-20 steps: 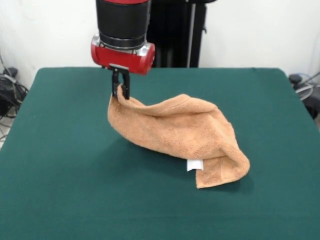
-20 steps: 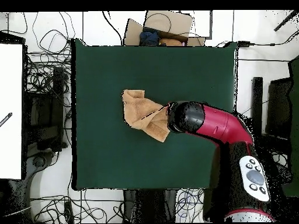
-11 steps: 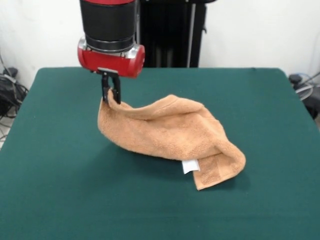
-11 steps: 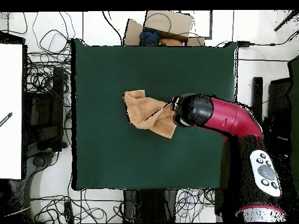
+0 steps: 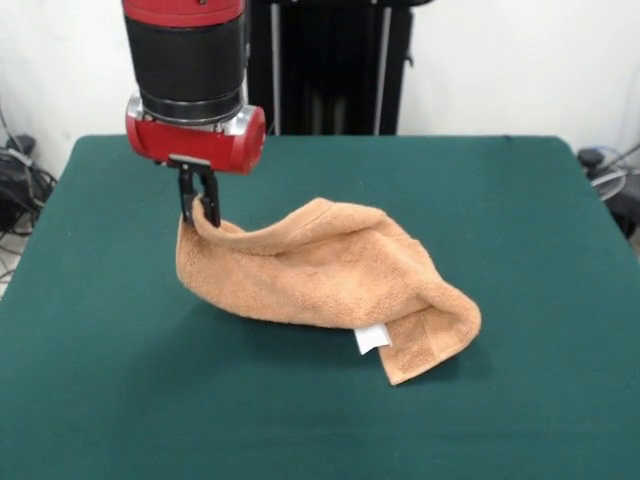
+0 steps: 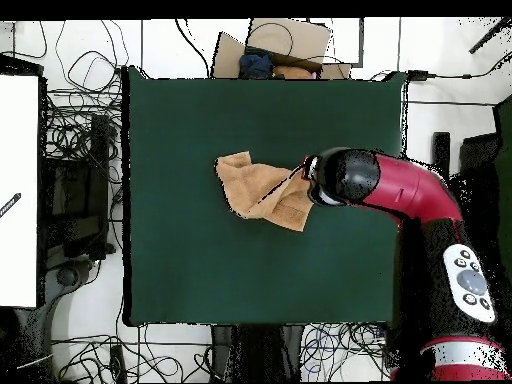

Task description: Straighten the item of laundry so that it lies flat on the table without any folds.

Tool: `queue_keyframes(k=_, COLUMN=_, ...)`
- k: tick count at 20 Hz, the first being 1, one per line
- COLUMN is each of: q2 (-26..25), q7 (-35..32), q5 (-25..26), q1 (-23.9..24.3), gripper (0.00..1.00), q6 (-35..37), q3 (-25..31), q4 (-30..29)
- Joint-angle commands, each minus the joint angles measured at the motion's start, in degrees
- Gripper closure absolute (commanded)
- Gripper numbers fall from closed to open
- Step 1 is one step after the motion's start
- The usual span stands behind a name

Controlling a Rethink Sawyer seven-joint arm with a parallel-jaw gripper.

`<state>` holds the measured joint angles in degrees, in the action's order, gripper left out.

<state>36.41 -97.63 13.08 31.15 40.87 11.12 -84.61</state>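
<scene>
Green felt desk (image 5: 120, 400): dark top that fills most of the front view; in the overhead view it is a large rectangle, much bigger than the towel.
Arm (image 5: 190, 70): red and black, it comes down at the upper left of the front view; in the overhead view it reaches in from the right, its round end just right of the towel.
Pincer (image 5: 198, 205): two black fingers drawn together and clamped on one corner of the towel, held above the desk at the left of the front view.
Towel (image 5: 320, 270): peach-orange terry; its pinched corner hangs raised at the left, and from there the cloth sags down and stretches to the right, where the rest lies on the desk.
Towel's shape: not flat; a long ridge runs from the raised corner across the middle, and the right end is doubled over on itself in a rounded fold.
Border band: a woven strip shows on the folded flap at the lower right of the towel.
White tag (image 5: 371, 339): small, at the lower edge of the towel, just left of the folded flap, touching the desk.
Towel from overhead (image 6: 262, 190): near the middle of the desk, a crumpled shape, its right corner meeting the arm's end.
Cables (image 6: 85, 120): tangled on the white floor left of the desk in the overhead view.
</scene>
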Motion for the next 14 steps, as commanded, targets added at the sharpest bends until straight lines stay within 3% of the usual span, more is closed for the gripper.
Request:
queue_keyframes(k=1, q2=-2.36, q7=13.09, q5=4.19, q1=1.10, gripper=1.00, q6=6.51, q3=6.69, q4=3.28)
queue_keyframes(k=14, q2=-6.03, q7=14.59, q5=7.21, q1=2.53, gripper=1.00, q6=9.82, q3=10.12, q4=9.17)
